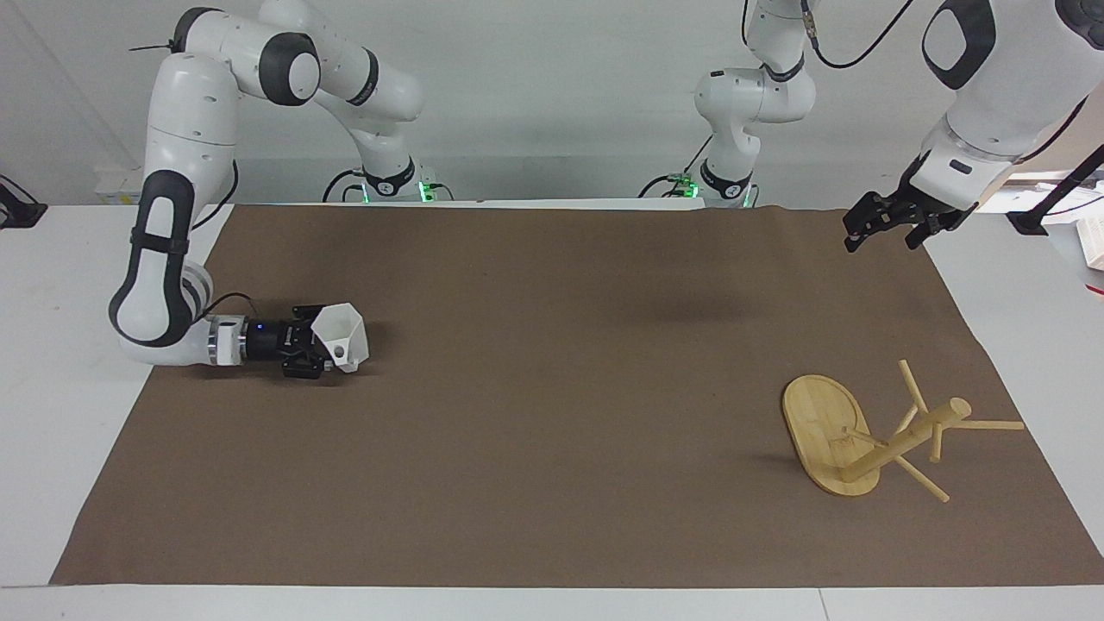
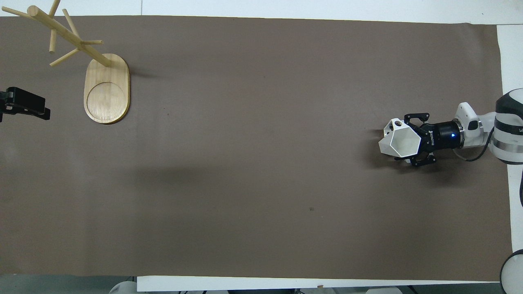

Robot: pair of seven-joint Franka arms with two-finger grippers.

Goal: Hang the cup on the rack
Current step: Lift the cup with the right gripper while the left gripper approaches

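The white faceted cup [image 1: 341, 331] stands upright on the brown mat toward the right arm's end, mouth facing up; it also shows in the overhead view [image 2: 399, 138]. My right gripper [image 1: 321, 347] is low on the mat, open, its fingers on either side of the cup. The bamboo rack [image 1: 904, 440] stands on its oval base [image 2: 107, 87] toward the left arm's end, pegs bare. My left gripper [image 1: 887, 231] is open and waits in the air over the mat's edge near the left arm's base [image 2: 25, 107].
The brown mat [image 1: 552, 388] covers most of the white table. A white object [image 1: 1091, 246] sits off the mat at the left arm's end.
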